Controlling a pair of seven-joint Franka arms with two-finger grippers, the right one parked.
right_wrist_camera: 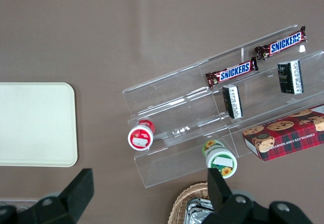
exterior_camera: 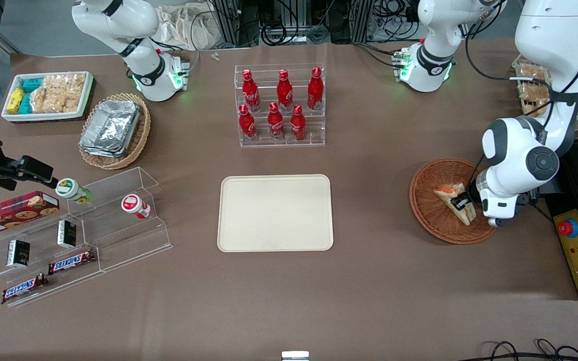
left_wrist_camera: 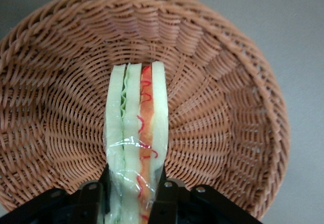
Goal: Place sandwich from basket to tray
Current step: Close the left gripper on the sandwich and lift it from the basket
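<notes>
A round, shallow basket (exterior_camera: 442,210) of reddish-brown woven wicker sits on the brown worktop (exterior_camera: 369,281) toward the working arm's end, its ribbed weave radiating out from the centre to a braided rim. In it stands a triangular sandwich (exterior_camera: 453,199), a wedge of pale bread under glossy clear wrap, its cut edge showing stripes of red-orange and frilled green filling. The left arm's end effector (exterior_camera: 463,202) is down inside the basket, its two black fingers (left_wrist_camera: 168,199) narrowed onto the sandwich, one pressed against each flat bread face, so that the wedge is held edge-up between them over the basket floor. Near the middle of the worktop, well apart from the basket, lies the tray (exterior_camera: 275,213): flat, smooth and cream-beige, rectangular with rounded corners and a low rim, nothing resting on it. Farther from the front camera than the tray stands a clear tiered rack of red bottles (exterior_camera: 280,104).
</notes>
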